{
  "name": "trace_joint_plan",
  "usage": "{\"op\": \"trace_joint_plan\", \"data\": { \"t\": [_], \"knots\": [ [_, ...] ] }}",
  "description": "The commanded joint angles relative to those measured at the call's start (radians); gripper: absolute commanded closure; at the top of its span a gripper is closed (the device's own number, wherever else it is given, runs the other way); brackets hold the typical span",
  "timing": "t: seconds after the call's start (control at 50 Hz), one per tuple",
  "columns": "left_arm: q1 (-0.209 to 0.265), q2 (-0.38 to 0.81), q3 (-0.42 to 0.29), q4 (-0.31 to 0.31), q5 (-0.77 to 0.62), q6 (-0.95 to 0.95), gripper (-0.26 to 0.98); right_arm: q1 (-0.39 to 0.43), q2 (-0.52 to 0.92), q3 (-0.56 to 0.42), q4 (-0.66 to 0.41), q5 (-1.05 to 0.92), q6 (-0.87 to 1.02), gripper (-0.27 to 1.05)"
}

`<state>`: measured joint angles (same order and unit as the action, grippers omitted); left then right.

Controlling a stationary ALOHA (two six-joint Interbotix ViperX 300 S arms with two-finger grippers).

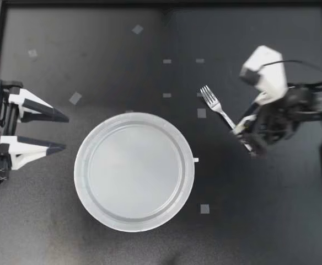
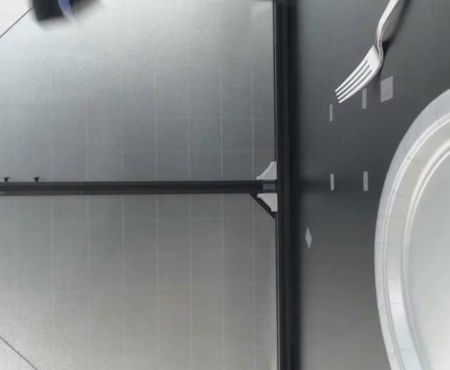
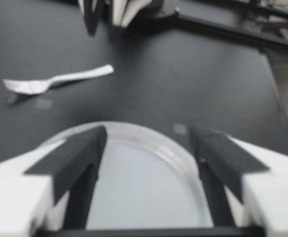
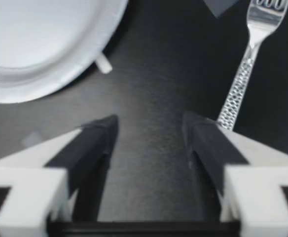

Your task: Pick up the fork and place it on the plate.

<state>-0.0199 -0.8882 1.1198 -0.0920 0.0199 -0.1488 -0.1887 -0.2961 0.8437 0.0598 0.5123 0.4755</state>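
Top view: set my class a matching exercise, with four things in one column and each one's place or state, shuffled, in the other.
1 fork
2 plate
3 left claw
4 right claw

A open, by the fork's handle
B nothing on it, mid-table
C lying on the table beside the plate
D open, across the plate from the fork

Pairs: 1-C, 2-B, 3-D, 4-A

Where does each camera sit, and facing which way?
Top: overhead, looking straight down on plate, fork; left gripper and right gripper show.
Low: level with the table, looking across at fork, plate; right gripper partly visible.
Left wrist: past its open gripper toward plate, fork.
Right wrist: past its open gripper, fork beside it.
All share fork and plate.
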Motion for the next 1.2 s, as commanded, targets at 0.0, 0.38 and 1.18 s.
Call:
{"op": "trace_joint_plan", "data": {
  "t": [0.0,0.38,1.18],
  "knots": [
    [-0.002,0.021,-0.003,0.0,-0.023,-0.006,0.15,-0.014,0.132,-0.089,-0.005,0.031,0.009,0.21],
    [-0.051,0.049,0.009,0.002,-0.028,0.006,0.15,-0.086,0.327,-0.202,-0.038,0.095,0.052,0.21],
    [-0.196,0.051,0.041,0.003,-0.141,0.009,0.15,-0.127,0.393,-0.216,-0.074,0.137,0.067,0.21]
  ]
}}
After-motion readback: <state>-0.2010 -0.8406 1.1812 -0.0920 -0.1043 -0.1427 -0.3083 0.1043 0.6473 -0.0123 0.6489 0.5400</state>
